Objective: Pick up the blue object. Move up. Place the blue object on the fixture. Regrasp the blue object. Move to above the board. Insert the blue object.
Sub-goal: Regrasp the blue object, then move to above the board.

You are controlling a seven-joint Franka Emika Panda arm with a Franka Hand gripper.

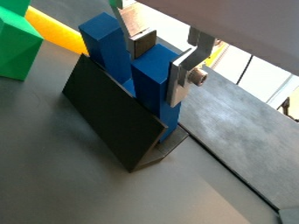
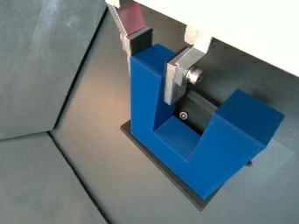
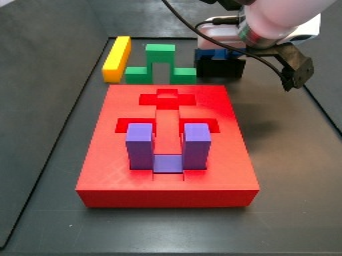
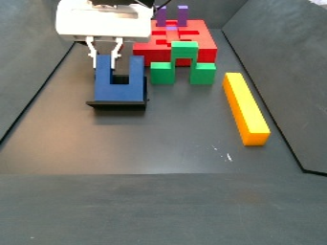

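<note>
The blue object (image 2: 187, 144) is a dark blue U-shaped block standing on the black fixture (image 1: 111, 118), with its two prongs up. My gripper (image 1: 163, 57) is lowered over one prong, a finger on each side of it. One silver finger plate (image 2: 179, 77) lies against the prong's side. The other pad (image 2: 140, 39) lies against it too, so the gripper is closed on the prong. A side view shows the fingers (image 4: 90, 50) straddling the blue object (image 4: 121, 81). The red board (image 3: 107, 150) lies in front, with a purple U-shaped block (image 3: 160, 145) set into it.
A green block (image 3: 163, 60) and a yellow bar (image 3: 118, 57) lie behind the board, beside the fixture (image 3: 221, 73). In a side view the yellow bar (image 4: 246, 107) lies on the grey floor, with the green block (image 4: 179, 67) between it and the fixture.
</note>
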